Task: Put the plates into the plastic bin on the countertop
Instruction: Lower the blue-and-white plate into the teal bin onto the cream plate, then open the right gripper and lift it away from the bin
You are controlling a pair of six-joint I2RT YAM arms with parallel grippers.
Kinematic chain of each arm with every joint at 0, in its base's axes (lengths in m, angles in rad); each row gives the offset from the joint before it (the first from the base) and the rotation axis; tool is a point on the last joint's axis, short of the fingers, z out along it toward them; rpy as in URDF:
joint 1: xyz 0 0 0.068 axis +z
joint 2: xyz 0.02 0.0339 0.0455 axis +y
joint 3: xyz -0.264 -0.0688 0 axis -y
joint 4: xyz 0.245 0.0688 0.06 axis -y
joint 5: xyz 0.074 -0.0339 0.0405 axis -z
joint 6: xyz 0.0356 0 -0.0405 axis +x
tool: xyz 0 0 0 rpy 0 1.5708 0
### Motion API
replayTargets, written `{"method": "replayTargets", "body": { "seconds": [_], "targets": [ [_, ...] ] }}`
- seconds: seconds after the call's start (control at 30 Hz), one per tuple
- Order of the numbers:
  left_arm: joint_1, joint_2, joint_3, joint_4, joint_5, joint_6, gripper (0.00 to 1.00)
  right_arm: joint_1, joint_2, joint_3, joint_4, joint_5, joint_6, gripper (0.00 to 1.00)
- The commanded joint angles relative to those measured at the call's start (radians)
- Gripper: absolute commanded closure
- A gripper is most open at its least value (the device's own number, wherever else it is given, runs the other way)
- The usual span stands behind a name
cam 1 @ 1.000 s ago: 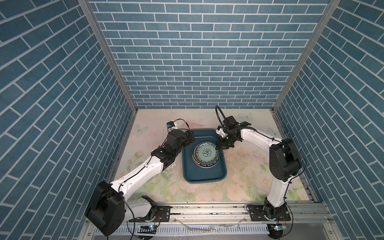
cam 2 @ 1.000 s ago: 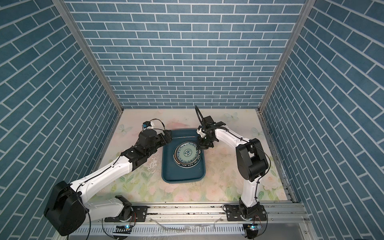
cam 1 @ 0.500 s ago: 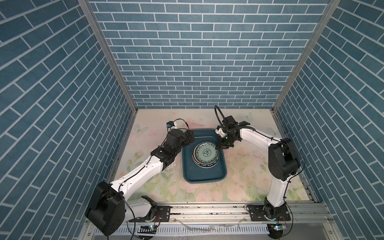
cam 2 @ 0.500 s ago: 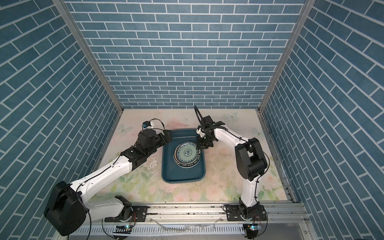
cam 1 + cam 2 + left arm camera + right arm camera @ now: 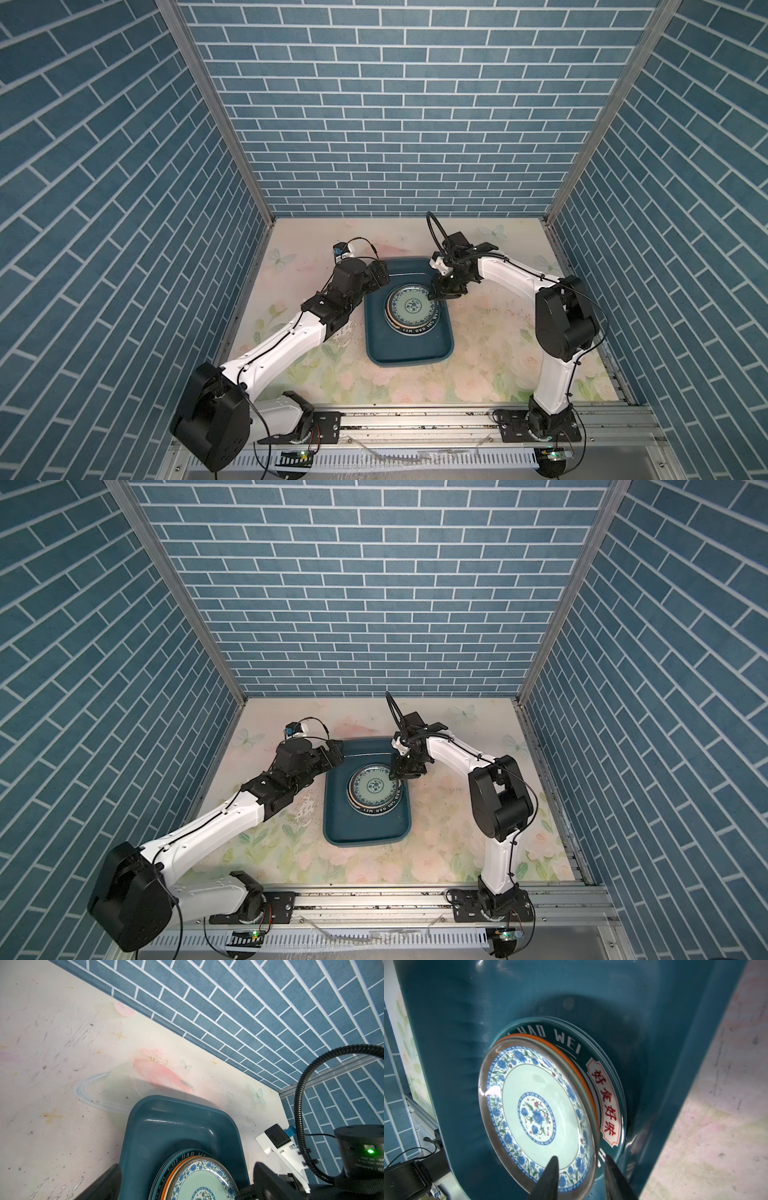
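The dark teal plastic bin (image 5: 407, 359) (image 5: 365, 838) lies mid-countertop (image 5: 490, 332). Inside it is a stack of plates. On top is the blue-patterned plate (image 5: 410, 307) (image 5: 375, 786) (image 5: 537, 1111) (image 5: 199, 1184). Under it show an orange rim (image 5: 571, 1061) and a white plate with a dark-green lettered rim (image 5: 566, 1041) (image 5: 415, 330). My right gripper (image 5: 436, 296) (image 5: 397, 776) (image 5: 580, 1157) is open, its jaws straddling the top plate's right rim with a gap on both sides. My left gripper (image 5: 380, 276) (image 5: 334, 754) (image 5: 188, 1165) hangs open over the bin's far-left corner, holding nothing.
Blue brick-patterned walls (image 5: 407, 124) close the countertop on three sides. A metal rail (image 5: 415, 419) with both arm bases runs along the front. The right arm's black cable (image 5: 434, 232) loops up beside the bin's far-right corner.
My right gripper's jaws have parted from the blue-patterned plate's rim, and the plate now rests on the stack. Both arms have hardly moved.
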Motion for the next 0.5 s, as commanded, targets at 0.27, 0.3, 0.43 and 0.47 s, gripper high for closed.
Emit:
{"method": "replayTargets", "body": {
  "seconds": [0.27,0.3,0.43,0.47],
  "targets": [
    [0.009,0.000,-0.005,0.005,0.006,0.004,0.00,0.001,-0.119,-0.060,0.085,0.189,-0.007,0.37],
    [0.009,0.001,-0.005,0.007,0.007,0.005,0.00,0.002,-0.130,-0.067,0.112,0.218,0.000,0.37],
    [0.008,-0.007,0.002,0.014,0.021,0.004,0.00,-0.001,-0.140,-0.056,0.222,0.287,0.009,0.34],
    [0.009,-0.010,0.002,0.018,0.031,0.005,0.00,-0.002,-0.137,-0.042,0.247,0.284,0.006,0.32]
  ]
}}
